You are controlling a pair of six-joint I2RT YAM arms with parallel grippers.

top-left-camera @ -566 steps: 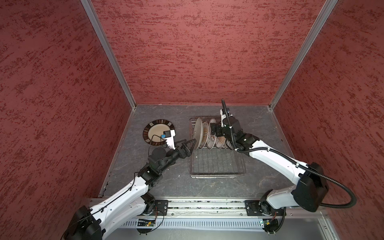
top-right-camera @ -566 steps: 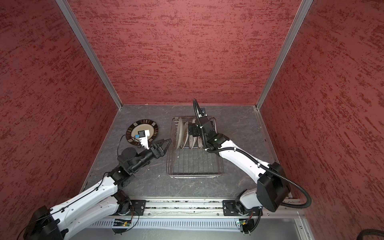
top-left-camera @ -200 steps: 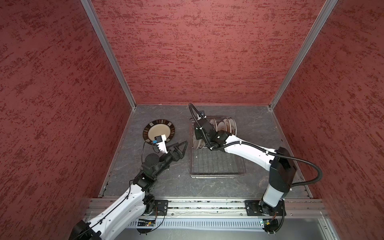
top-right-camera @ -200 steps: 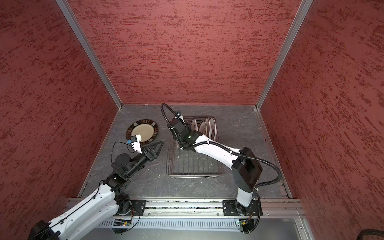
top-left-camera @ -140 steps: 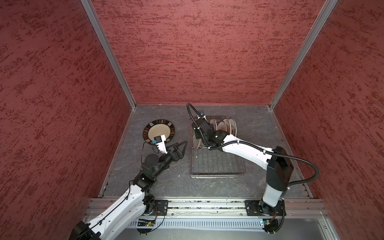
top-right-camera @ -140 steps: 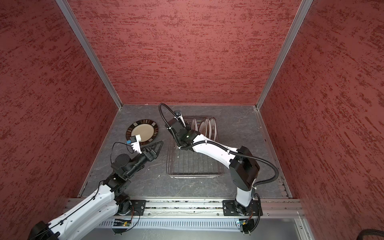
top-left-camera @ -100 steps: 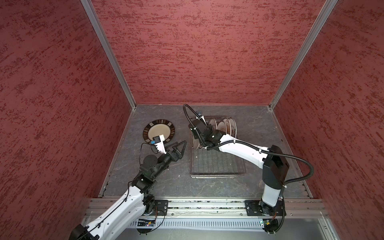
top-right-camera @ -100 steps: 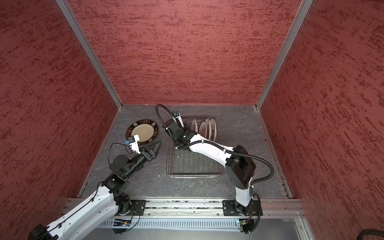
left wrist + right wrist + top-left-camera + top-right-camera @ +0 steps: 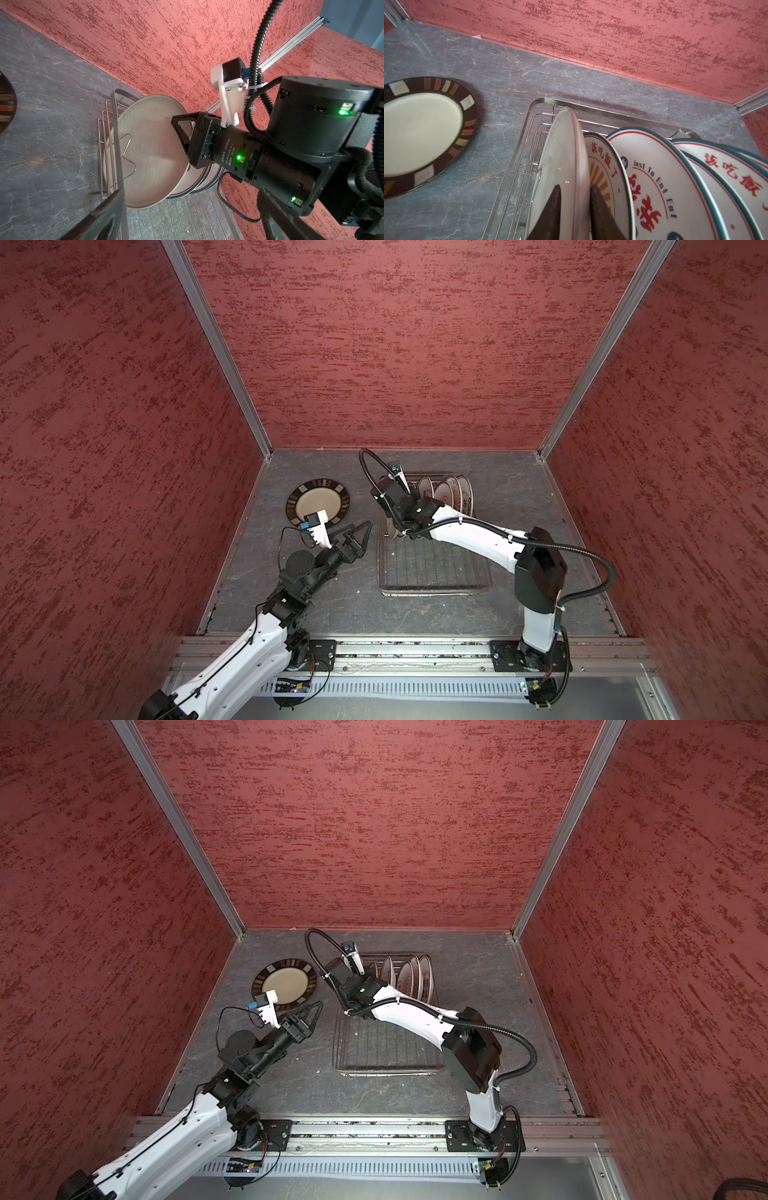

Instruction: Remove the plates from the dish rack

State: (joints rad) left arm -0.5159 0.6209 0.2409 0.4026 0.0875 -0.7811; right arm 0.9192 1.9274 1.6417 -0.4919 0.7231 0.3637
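Observation:
The silver wire dish rack [image 9: 432, 593] [image 9: 386, 1071] holds upright plates. At its left end stands a large plain off-white plate [image 9: 562, 145] [image 9: 149, 149]. My right gripper [image 9: 576, 188] is closing on its top rim, one dark finger on each face. Behind it lean several smaller white plates [image 9: 664, 176] [image 9: 453, 493] with red characters and an orange sunburst. A dark-rimmed striped plate [image 9: 318, 506] [image 9: 284, 984] lies flat on the floor left of the rack. My left gripper [image 9: 361, 531] [image 9: 190, 193] hovers open and empty between that plate and the rack.
The grey stone floor [image 9: 519, 497] is boxed in by red textured walls on three sides. The right arm's black cable [image 9: 368, 472] loops above the rack's far left corner. A metal rail [image 9: 415, 651] runs along the front edge.
My right arm swung from the rack's right plates to its left end, and its jaws narrowed onto the plain plate's rim. My left arm drew back slightly from the rack, still open.

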